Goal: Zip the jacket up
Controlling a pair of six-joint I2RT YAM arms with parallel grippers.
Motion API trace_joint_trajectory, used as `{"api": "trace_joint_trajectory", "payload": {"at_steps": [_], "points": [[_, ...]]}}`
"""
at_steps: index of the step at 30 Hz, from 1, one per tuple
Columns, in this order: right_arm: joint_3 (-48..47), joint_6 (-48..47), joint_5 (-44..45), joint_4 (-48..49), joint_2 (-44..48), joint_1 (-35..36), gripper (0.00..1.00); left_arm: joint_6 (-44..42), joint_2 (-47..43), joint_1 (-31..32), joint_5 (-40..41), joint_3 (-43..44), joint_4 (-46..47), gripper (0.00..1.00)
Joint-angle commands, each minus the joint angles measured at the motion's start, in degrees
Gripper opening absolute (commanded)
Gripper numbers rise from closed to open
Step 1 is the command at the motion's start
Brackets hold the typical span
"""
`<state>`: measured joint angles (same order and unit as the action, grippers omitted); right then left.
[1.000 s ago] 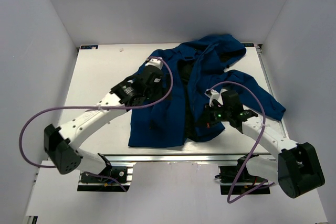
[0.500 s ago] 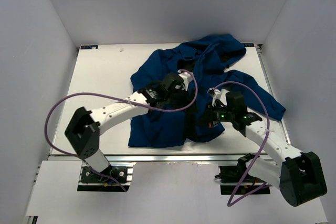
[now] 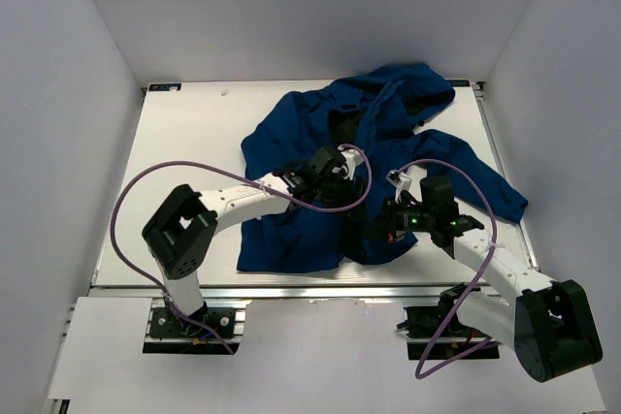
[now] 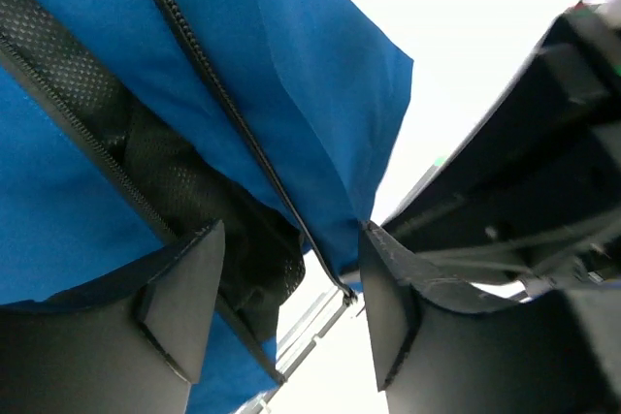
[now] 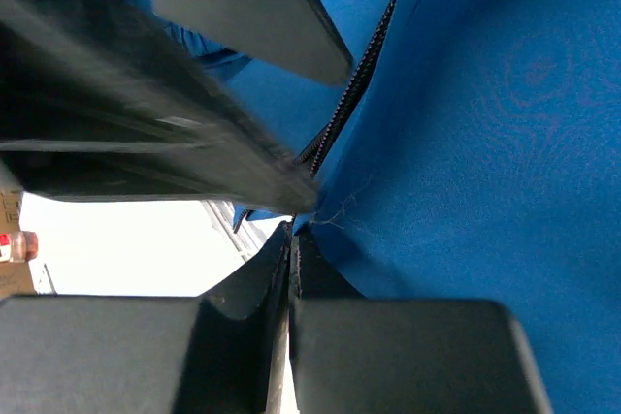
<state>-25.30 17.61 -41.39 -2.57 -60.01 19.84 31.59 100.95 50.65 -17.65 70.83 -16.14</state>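
Since the frame a second ago the left arm has swung off the garment's shoulder at 10 o'clock and come inward over the front opening, its elbow drawing in away from the near edge; the right arm has barely shifted. Subject item: a large dark blue soft-fabric hooded jacket (image 3: 388,133), lying crumpled on the white table (image 3: 184,143), right of centre, hood toward 1 o'clock, hem toward 6 o'clock, front not closed. The left gripper (image 3: 342,170) hangs over the opening near the middle of the garment. In its wrist view the left gripper (image 4: 289,307) has its fingers spread, holding nothing, with a dark zipper track (image 4: 218,84) and black mesh lining (image 4: 165,157) showing between them. The right gripper (image 3: 381,223) sits at the lower front, at about 4 o'clock from the left one. In its own view the right gripper (image 5: 291,249) has its fingers pressed together, pinching the blue fabric edge beside the zipper teeth. No slider or pull tab can be made out in any view. Assessment: the step in hand is set-up, with the right side anchoring the hem while the left seeks its hold; zipping proper has not begun. The next move calls for the left fingers to descend and close on the opposite zipper edge or the slider, low near the hem, so the two halves can be aligned.
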Motion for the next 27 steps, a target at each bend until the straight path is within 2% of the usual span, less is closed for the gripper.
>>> {"api": "trace_joint_trajectory", "payload": {"at_steps": [1, 5, 8, 11, 12, 13, 15, 19, 22, 23, 24, 26, 27], "points": [[0.5, -0.1, -2.4, 1.9, 0.2, -0.2, 0.0, 0.9, 0.9, -0.1, -1.7, 0.9, 2.3, 0.64], [0.3, -0.1, -2.5, 2.0, 0.4, -0.2, 0.0, 0.8, 2.2, 0.0, -0.5, 1.1, 1.8, 0.54], [0.2, -0.1, -2.3, 1.8, 0.3, -0.2, 0.0, 1.3, 2.8, -0.1, -2.0, 0.4, 3.4, 0.36], [0.1, -0.2, -2.4, 1.7, 0.0, -0.2, 0.0, 1.3, 3.4, 0.0, -3.7, -0.1, 4.8, 0.23], [0.0, -0.2, -2.3, 1.6, -0.2, -0.2, 0.0, 1.7, 3.4, 0.0, -4.9, -0.7, 6.3, 0.04], [0.0, -0.2, -1.3, 1.3, -0.3, -0.2, 0.0, 1.9, 3.3, 0.0, -5.3, -0.9, 7.6, 0.0], [-0.4, 0.0, 0.9, -0.1, -0.5, -0.3, 0.0, 2.2, 2.9, -0.1, -6.5, -2.0, 8.8, 0.0], [-1.0, -0.1, 12.0, -4.1, -0.1, -0.3, 0.0, 1.9, 0.4, -0.1, -5.7, -4.9, 11.0, 0.0], [-0.8, -2.0, 13.4, -5.5, 0.2, -0.2, 0.0, 1.8, -1.3, -0.1, -5.2, -7.6, 12.7, 0.0], [-0.5, -2.4, 13.0, -5.6, 0.3, -0.3, 0.04, 1.9, -1.4, 0.0, -5.3, -8.2, 13.1, 0.0], [-0.2, -3.4, 12.2, -4.9, 0.3, -0.2, 0.15, 1.9, -1.5, 0.0, -5.4, -8.9, 13.5, 0.0], [0.5, -4.4, 11.2, -4.7, 0.0, -0.1, 0.23, 2.8, -1.3, -0.1, -5.7, -10.5, 15.3, 0.0], [0.7, -4.8, 10.9, -4.0, -0.2, 0.1, 0.31, 2.9, -1.0, 0.0, -6.1, -10.6, 15.6, 0.0]]}}
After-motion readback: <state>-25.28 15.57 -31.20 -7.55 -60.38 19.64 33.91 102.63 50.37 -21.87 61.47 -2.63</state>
